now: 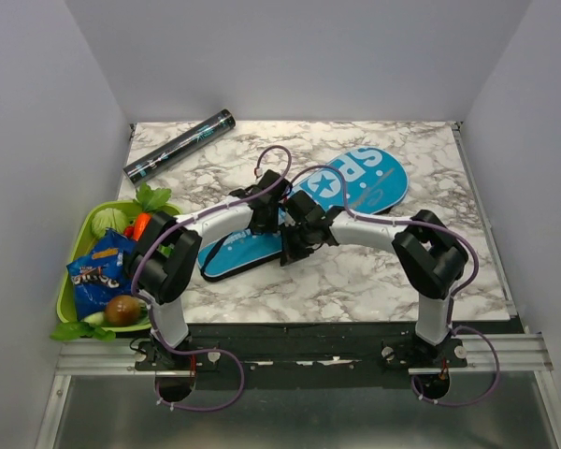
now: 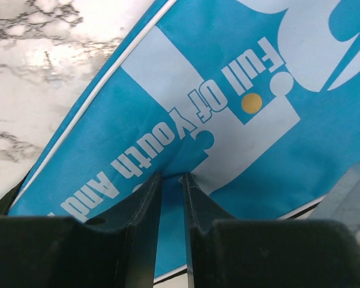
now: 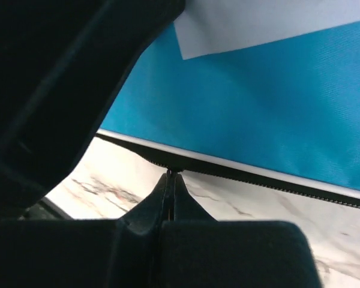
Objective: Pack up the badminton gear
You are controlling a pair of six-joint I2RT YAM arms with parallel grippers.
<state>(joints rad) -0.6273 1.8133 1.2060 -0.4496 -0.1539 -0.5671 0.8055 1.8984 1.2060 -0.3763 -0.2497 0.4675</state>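
Your long blue racket cover with white lettering (image 1: 365, 182) lies diagonally across the middle of the white marble table (image 1: 374, 271), with both arms meeting over it. Your left jaws are part open just above its fabric. Your right jaws are clenched tight at its black zipper edge (image 3: 258, 178); whether they hold anything, you cannot tell.

Right gripper (image 3: 170, 177), jaws pressed together, tips meeting the black zip edge (image 3: 264, 180) of the blue racket cover (image 3: 258, 102). Marble table (image 3: 228, 210) lies beneath. A dark blurred mass (image 3: 60, 90) fills the upper left.
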